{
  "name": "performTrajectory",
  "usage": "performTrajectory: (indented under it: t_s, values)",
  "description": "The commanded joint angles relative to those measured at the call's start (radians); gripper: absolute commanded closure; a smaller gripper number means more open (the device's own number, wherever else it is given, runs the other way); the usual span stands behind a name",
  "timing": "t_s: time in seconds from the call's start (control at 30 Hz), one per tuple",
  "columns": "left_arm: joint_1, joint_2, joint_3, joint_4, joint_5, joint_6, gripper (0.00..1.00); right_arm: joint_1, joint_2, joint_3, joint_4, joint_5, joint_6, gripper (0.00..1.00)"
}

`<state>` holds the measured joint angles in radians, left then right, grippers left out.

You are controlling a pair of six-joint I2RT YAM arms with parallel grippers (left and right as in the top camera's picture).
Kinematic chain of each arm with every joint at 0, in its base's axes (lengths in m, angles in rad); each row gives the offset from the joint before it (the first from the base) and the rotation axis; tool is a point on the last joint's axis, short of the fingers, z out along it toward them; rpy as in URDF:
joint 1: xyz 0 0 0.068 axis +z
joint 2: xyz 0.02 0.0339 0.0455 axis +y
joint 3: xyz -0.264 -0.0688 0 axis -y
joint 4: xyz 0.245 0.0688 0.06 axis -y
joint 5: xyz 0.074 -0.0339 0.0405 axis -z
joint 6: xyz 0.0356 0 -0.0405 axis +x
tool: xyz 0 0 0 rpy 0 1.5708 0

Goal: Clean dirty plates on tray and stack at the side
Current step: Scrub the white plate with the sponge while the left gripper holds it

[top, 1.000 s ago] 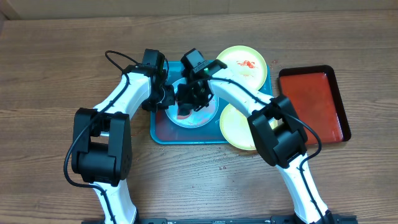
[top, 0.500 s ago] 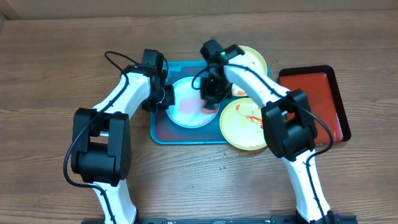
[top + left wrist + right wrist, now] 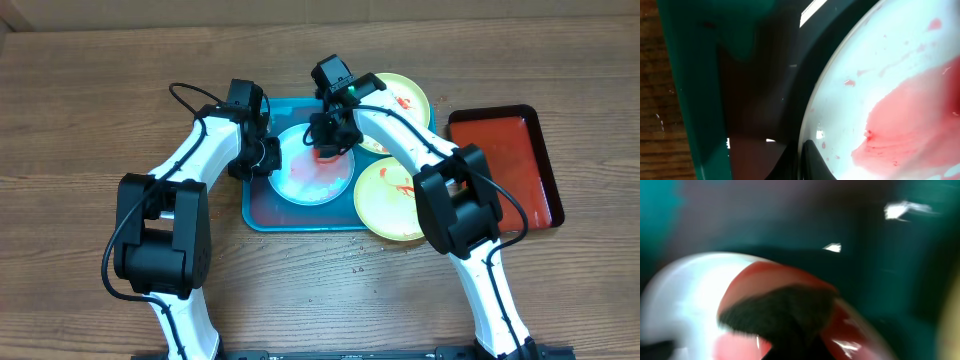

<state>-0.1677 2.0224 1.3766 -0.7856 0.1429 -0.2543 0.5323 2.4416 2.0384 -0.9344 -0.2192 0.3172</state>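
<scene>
The light blue plate (image 3: 312, 175) lies in the turquoise tray (image 3: 262, 212), its pale centre smeared pink-red. My left gripper (image 3: 262, 155) is shut on the plate's left rim; the left wrist view shows its fingertips (image 3: 807, 162) pinching that rim beside the red smear (image 3: 910, 130). My right gripper (image 3: 330, 140) is over the plate's far edge, shut on a red wiping pad (image 3: 326, 154). That pad shows blurred, dark and fuzzy, in the right wrist view (image 3: 785, 312). Two yellow-green plates with red smears lie at the tray's right: one at the back (image 3: 405, 100), one at the front (image 3: 392, 200).
A dark red tray with a black rim (image 3: 505, 165) lies on the wooden table right of the turquoise tray. The front yellow-green plate overhangs the turquoise tray's right front corner. Both arms reach over the tray.
My right gripper has carried the red pad from the plate's near left part across to its right and then to its far edge. The left gripper has kept its hold on the rim.
</scene>
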Motion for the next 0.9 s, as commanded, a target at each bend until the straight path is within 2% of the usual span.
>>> performTrajectory:
  t_s: [0.0,0.17,0.43,0.53,0.7,0.77,0.87]
  values:
    - [0.011,0.020,-0.020,-0.018,-0.011,0.034,0.96,0.048,0.086,0.003,0.030,-0.235,-0.011,0.96]
    - [0.011,0.020,-0.020,-0.018,-0.011,0.034,0.96,0.104,0.085,0.011,0.007,-0.294,-0.011,0.96]
    - [0.011,0.020,-0.020,-0.019,-0.012,0.034,0.96,0.090,0.083,0.018,-0.188,-0.273,-0.036,0.96]
    - [0.012,0.020,-0.020,-0.018,-0.013,0.034,0.96,0.063,0.067,0.018,-0.262,-0.148,-0.034,0.96]
    - [0.012,0.020,-0.020,-0.018,-0.018,0.034,0.96,0.035,0.027,0.032,-0.360,0.194,-0.034,0.96]
    - [0.012,0.020,-0.020,-0.018,-0.019,0.034,0.96,0.035,0.027,0.046,-0.379,0.333,-0.036,0.96]
    - [0.012,0.020,-0.020,-0.015,-0.019,0.034,0.96,0.041,0.027,0.045,-0.360,0.436,-0.086,0.96]
